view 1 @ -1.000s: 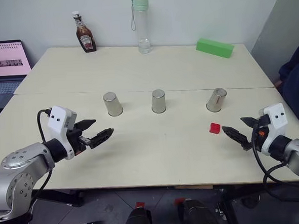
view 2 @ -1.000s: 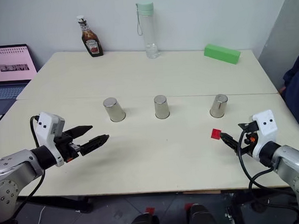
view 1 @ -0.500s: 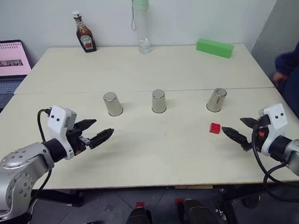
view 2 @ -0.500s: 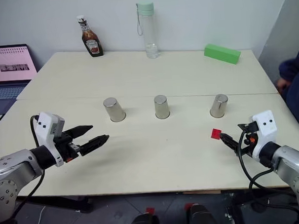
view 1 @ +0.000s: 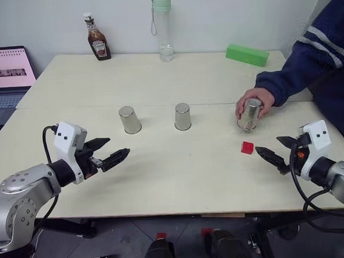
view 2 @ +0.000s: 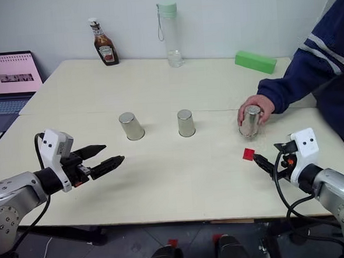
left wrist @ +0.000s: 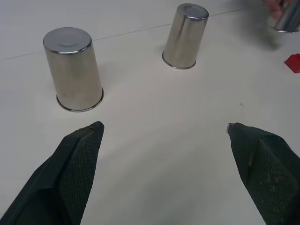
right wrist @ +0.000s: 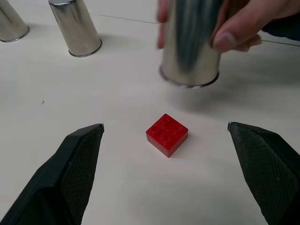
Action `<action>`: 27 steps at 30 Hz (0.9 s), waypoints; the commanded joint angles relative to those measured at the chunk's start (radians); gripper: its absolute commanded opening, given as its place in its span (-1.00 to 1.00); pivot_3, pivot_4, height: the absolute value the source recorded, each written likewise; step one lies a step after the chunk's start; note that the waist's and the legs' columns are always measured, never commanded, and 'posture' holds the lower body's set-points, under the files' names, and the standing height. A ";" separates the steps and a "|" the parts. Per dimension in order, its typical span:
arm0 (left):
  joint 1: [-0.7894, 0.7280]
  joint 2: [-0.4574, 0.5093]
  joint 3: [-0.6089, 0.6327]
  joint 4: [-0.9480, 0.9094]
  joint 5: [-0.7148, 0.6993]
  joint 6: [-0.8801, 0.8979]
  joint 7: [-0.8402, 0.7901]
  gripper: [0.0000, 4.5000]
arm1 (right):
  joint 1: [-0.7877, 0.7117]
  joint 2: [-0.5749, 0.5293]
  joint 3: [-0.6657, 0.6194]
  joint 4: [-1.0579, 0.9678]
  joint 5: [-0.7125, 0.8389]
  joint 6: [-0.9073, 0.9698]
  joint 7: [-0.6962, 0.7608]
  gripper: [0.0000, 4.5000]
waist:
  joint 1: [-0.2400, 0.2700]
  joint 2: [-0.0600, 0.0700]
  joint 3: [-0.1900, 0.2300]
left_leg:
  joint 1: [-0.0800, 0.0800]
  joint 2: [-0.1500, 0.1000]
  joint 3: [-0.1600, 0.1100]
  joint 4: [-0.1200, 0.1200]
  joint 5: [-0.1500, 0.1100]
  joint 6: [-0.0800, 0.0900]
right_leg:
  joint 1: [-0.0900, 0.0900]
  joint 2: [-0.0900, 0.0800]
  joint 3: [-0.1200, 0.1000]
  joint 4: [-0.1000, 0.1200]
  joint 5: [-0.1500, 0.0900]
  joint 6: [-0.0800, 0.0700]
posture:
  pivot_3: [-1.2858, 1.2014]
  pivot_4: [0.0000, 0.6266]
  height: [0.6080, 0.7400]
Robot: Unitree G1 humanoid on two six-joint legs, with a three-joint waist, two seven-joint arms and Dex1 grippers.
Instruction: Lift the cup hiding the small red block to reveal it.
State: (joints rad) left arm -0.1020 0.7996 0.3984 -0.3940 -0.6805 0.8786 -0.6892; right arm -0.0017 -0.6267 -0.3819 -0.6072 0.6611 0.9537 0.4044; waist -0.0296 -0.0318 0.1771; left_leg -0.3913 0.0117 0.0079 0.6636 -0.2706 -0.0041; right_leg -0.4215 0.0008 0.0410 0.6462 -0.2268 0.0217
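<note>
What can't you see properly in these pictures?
- Under the two untouched cups: their own walls hide it, every view.
- Right-hand cup: blurred in the right wrist view, partly wrapped by a person's hand.
- Ketchup bottle label: too small to read, head views.
- Laptop: cut off by the frame edge.

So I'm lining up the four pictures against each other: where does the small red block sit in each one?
Left eye view: small red block on the table, near right, in front of the cup a person's hand holds.
Right eye view: same spot.
Left wrist view: a red sliver at the edge.
Right wrist view: centre, before the held cup.
Shared landmark: the middle cup.
</note>
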 commanded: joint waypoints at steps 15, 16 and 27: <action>-0.022 0.028 0.000 0.008 0.013 -0.043 -0.013 1.00 | -0.005 0.017 -0.010 -0.034 0.018 -0.016 -0.024 1.00 | 0.000 0.000 0.000 | 0.000 0.000 0.000 0.000 0.000 0.000 | 0.000 0.000 0.000 0.000 0.000 0.000 | 0.03 -0.52 1.00; -0.020 0.027 0.000 0.006 0.014 -0.043 -0.013 1.00 | -0.007 0.015 -0.011 -0.032 0.017 -0.017 -0.023 1.00 | 0.000 0.000 0.000 | 0.000 0.000 0.000 0.000 0.000 0.000 | 0.000 0.000 0.000 0.000 0.000 0.000 | 0.03 -0.52 1.00; -0.013 0.027 0.006 0.006 0.023 -0.048 -0.019 1.00 | -0.012 0.007 -0.014 -0.025 0.015 -0.016 -0.019 1.00 | 0.000 0.000 0.000 | 0.000 0.000 0.000 0.000 0.000 0.000 | 0.000 0.000 0.000 0.000 0.000 0.000 | 0.03 -0.52 1.00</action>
State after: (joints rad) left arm -0.1114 0.8094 0.3975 -0.3789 -0.6592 0.8476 -0.7019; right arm -0.0088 -0.6119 -0.3728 -0.6069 0.6617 0.9499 0.3870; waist -0.0296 -0.0318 0.1771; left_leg -0.3913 0.0117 0.0079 0.6636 -0.2706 -0.0040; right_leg -0.4215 0.0008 0.0410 0.6465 -0.2266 0.0220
